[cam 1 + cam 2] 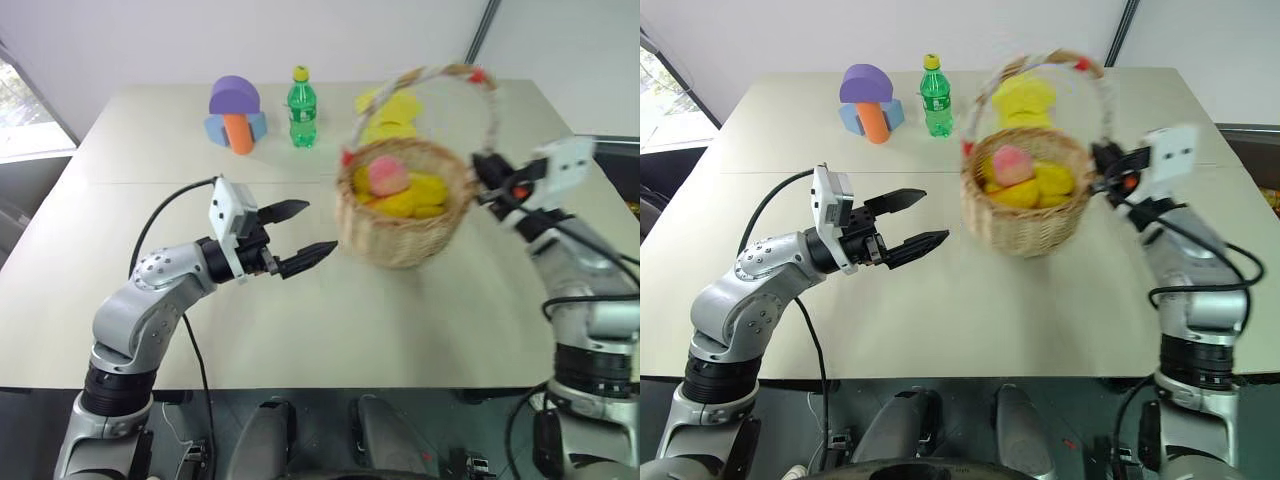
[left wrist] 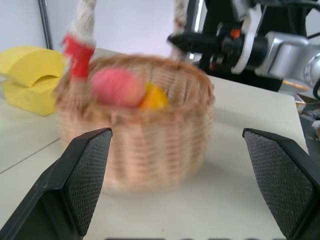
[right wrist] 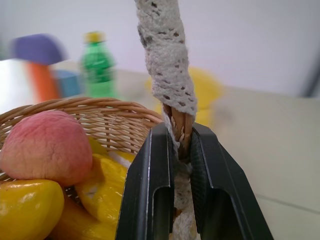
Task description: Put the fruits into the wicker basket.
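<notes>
Right wrist view shows you the right tool [image 3: 181, 165] clamped on the lace-wrapped handle of the wicker basket [image 1: 405, 215], low on the handle, just above the rim. Peach [image 3: 45, 145] sits on top inside the basket, yellow fruits [image 3: 30, 207] packed under and beside it. Left tool [image 1: 300, 235] hangs wide open and empty just beside the basket, on the side opposite the right tool. Beyond the basket on the worktop [image 1: 330, 320] you've got the green bottle [image 1: 301, 108], foam blocks [image 1: 236, 112] and a yellow foam piece [image 1: 390, 112]. No loose fruit visible on the worktop, so the loading looks done; only the basket handling seems left.
</notes>
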Available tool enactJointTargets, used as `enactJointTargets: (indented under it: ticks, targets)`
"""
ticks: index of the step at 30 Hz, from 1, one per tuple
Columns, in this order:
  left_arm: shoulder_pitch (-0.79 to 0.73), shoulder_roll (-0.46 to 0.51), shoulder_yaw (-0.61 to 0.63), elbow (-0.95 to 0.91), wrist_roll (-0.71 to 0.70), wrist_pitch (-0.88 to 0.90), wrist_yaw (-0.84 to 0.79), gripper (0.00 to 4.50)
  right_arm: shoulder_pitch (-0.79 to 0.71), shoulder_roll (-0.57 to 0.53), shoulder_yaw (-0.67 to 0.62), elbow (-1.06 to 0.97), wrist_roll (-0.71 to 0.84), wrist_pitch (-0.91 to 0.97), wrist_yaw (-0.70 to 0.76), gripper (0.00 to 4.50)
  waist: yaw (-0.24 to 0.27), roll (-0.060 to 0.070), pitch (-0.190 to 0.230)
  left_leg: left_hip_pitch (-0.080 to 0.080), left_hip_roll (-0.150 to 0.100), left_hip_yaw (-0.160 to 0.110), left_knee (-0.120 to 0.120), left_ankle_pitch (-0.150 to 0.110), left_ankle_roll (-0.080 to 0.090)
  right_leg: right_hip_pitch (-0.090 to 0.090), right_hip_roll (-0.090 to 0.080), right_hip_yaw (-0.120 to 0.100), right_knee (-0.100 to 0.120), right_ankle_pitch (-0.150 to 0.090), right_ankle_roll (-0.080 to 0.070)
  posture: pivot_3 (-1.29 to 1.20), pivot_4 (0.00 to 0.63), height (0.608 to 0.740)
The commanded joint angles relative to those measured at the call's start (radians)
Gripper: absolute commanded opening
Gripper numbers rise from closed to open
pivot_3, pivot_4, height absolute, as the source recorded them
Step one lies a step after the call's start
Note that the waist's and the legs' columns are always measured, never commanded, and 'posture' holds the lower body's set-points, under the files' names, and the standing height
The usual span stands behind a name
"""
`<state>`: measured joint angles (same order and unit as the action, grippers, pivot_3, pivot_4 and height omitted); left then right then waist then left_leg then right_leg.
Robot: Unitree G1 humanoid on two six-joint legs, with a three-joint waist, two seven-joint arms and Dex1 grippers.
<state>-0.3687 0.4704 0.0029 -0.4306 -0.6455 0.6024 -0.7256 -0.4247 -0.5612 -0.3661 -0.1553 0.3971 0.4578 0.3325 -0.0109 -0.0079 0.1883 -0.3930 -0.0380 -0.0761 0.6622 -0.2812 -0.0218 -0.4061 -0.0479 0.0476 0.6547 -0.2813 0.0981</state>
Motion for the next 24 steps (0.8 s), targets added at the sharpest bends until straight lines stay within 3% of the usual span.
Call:
enactJointTargets:
  ticks: [1, 8, 11, 17, 21, 24]
  targets:
    - [-0.026, -0.011, -0.014, 0.002, 0.000, -0.021, -0.012, 4.50, -0.056, -0.055, -0.135, 0.116, -0.055, -0.066, -0.112, 0.05, -0.001, 0.000, 0.000, 0.000, 0.000, 0.000, 0.000, 0.000, 0.000, 0.000, 0.000, 0.000, 0.000, 0.000, 0.000, 0.00, 0.150, 0.740]
    - [-0.043, -0.029, -0.031, 0.015, 0.009, -0.028, -0.014, 4.50, -0.128, -0.059, -0.173, 0.398, -0.091, -0.197, -0.168, 0.05, -0.016, 0.001, 0.000, 0.002, 0.003, 0.005, 0.000, 0.000, 0.000, 0.000, 0.003, 0.003, 0.001, 0.000, 0.000, 0.00, 0.150, 0.740]
    - [-0.036, -0.029, -0.026, 0.007, 0.009, -0.026, -0.010, 4.50, -0.125, -0.061, -0.175, 0.424, -0.080, -0.214, -0.160, 1.37, -0.015, 0.001, 0.000, 0.002, 0.003, 0.006, 0.000, 0.000, 0.000, -0.001, 0.003, 0.003, 0.002, 0.000, 0.000, 0.00, 0.150, 0.740]
    - [-0.018, -0.021, -0.011, 0.008, 0.011, -0.024, 0.001, 4.50, -0.055, -0.073, -0.170, 0.310, -0.084, -0.206, -0.155, 4.46, -0.007, 0.001, 0.000, 0.002, 0.003, 0.006, 0.000, 0.000, 0.000, -0.001, 0.003, 0.003, 0.002, 0.000, 0.000, 0.00, 0.150, 0.740]
    - [-0.004, -0.004, 0.020, 0.024, 0.014, -0.023, 0.018, 4.50, 0.057, -0.088, -0.207, 0.169, -0.058, -0.169, -0.126, 4.46, -0.002, 0.001, 0.000, 0.002, 0.002, 0.005, 0.000, 0.000, 0.001, -0.001, 0.002, 0.003, 0.002, 0.000, 0.000, 0.00, 0.150, 0.740]
    - [0.040, 0.044, 0.057, 0.061, 0.045, -0.034, 0.019, 4.50, 0.213, -0.111, -0.221, 0.034, 0.000, -0.150, 0.009, 4.46, -0.001, 0.002, 0.000, 0.002, 0.002, 0.005, 0.000, -0.001, 0.001, 0.000, 0.002, 0.003, 0.002, 0.000, 0.000, 0.00, 0.150, 0.740]
